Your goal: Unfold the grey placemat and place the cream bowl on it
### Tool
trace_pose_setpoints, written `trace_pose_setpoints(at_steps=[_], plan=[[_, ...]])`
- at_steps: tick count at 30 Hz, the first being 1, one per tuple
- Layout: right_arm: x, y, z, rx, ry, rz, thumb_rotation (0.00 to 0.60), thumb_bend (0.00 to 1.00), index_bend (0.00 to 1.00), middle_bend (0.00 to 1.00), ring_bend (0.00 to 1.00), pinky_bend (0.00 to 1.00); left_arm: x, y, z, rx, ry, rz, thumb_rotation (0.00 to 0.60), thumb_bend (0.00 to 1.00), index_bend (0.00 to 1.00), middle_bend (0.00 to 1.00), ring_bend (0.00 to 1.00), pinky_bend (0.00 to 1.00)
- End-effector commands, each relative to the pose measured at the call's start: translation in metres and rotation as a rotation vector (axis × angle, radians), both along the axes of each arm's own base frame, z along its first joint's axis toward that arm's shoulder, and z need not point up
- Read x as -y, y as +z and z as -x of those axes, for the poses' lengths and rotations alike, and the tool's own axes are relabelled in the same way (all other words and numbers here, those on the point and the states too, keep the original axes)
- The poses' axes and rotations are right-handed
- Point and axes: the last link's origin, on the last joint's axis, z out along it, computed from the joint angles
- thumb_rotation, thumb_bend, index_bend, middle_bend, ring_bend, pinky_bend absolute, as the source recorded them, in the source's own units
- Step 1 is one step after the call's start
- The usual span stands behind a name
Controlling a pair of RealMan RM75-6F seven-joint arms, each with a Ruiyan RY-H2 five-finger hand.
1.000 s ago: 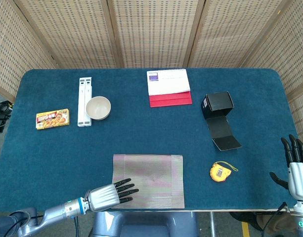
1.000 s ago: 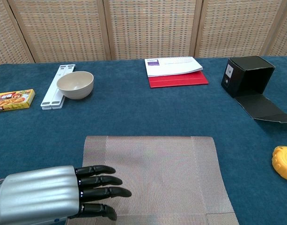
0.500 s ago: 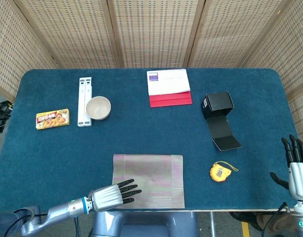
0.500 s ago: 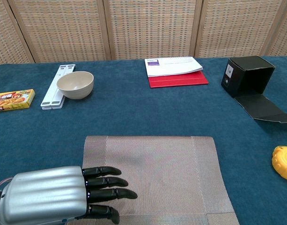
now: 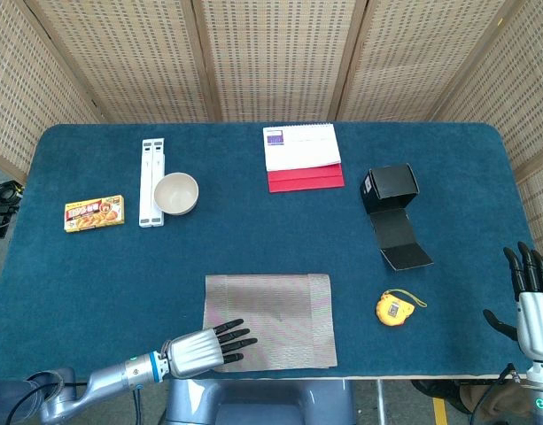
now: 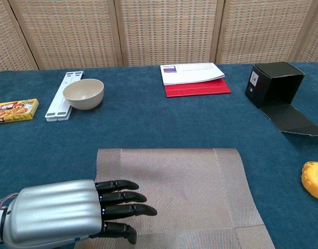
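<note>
A blue felt-covered table (image 5: 253, 239) stands before woven wicker screens (image 5: 271, 53). Near the front edge lies the grey placemat (image 5: 271, 314), folded, with a second layer showing along its near and right sides in the chest view. The robot's left hand (image 5: 200, 348) lies palm down on the mat's near left corner, its silver back up and its black fingers (image 6: 127, 197) stretched out flat and slightly apart, pressing on the fabric and gripping nothing.

The right hand (image 5: 530, 292) is at the far right edge of the head view, just beyond the table's front right corner. Its fingers point upward and apart, and it holds nothing.

The cream bowl (image 5: 176, 193) sits upright at the back left of the table, well apart from the mat, touching or just beside a long white plastic stand (image 5: 151, 181) on its left. Further left lies a yellow food box (image 5: 94, 213).

At the back centre is a white notepad (image 5: 300, 146) resting on a red folder (image 5: 306, 178). To the right stands an open black box (image 5: 391, 188) with its flap (image 5: 402, 241) lying on the table. A yellow tape measure (image 5: 391, 308) lies between the mat and the right hand.
</note>
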Motion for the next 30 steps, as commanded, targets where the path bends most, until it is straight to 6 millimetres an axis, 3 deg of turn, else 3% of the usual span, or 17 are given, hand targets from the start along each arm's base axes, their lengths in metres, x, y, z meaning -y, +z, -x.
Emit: trace_pose_setpoints(at_steps=[1, 14, 23, 30], plan=[[0.000, 0.000, 0.000, -0.001, 0.001, 0.000, 0.600, 0.00, 0.00, 0.00, 0.00, 0.00, 0.000, -0.001, -0.001, -0.001, 0.002, 0.000, 0.600, 0.33, 0.26, 0.00, 0.00, 0.00], [-0.001, 0.000, -0.001, 0.001, 0.006, -0.003, 0.600, 0.00, 0.00, 0.00, 0.00, 0.00, -0.001, -0.006, 0.000, -0.012, 0.018, 0.005, 0.600, 0.44, 0.36, 0.00, 0.00, 0.00], [-0.001, 0.000, -0.002, 0.004, 0.008, -0.007, 0.600, 0.00, 0.00, 0.00, 0.00, 0.00, -0.003, -0.010, -0.002, -0.003, 0.036, 0.000, 0.600, 0.50, 0.55, 0.00, 0.00, 0.00], [-0.003, 0.000, -0.003, 0.004, 0.013, -0.009, 0.600, 0.00, 0.00, 0.00, 0.00, 0.00, -0.018, -0.012, -0.015, 0.086, 0.145, 0.006, 0.600, 0.51, 0.75, 0.00, 0.00, 0.00]])
